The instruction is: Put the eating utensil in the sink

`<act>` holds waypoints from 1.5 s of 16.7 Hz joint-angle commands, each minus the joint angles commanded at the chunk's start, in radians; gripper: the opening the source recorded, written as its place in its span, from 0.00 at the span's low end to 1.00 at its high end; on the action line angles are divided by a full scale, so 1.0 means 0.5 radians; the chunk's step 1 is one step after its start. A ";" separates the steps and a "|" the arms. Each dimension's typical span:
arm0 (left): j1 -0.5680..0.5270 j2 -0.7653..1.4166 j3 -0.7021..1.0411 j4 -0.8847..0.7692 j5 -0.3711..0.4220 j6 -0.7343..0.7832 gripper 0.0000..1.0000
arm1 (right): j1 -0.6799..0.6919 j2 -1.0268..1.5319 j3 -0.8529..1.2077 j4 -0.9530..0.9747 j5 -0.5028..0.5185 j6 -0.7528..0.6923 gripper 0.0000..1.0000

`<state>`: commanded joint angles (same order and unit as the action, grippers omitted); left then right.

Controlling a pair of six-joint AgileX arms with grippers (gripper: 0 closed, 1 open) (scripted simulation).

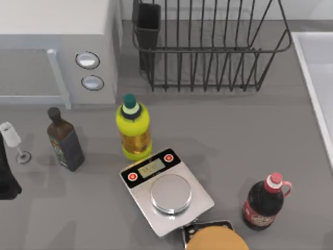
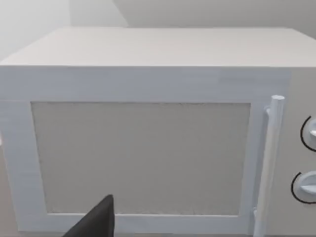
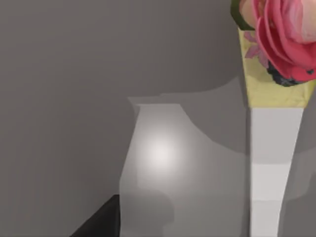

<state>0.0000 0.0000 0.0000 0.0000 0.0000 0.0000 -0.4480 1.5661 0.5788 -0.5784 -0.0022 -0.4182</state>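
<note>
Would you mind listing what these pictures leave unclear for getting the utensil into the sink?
- Sink: top view, cut off by the right edge.
- Eating utensil: I cannot make one out in any view.
- Left gripper: top view, cut by the left edge; finger state unclear.
- Orange round thing: top view, cut by the bottom edge; identity unclear.

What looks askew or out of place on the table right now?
The kitchen scale sits turned at an angle to the table edges. The three bottles and the wine glass stand upright, with nothing spilled.
</note>
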 joint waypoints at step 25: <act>0.000 0.000 0.000 0.000 0.000 0.000 1.00 | -0.017 -0.496 0.665 -1.104 -0.025 -0.022 0.00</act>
<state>0.0000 0.0000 0.0000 0.0000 0.0000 0.0000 -0.4565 1.3183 0.9111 -1.1303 -0.0146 -0.4292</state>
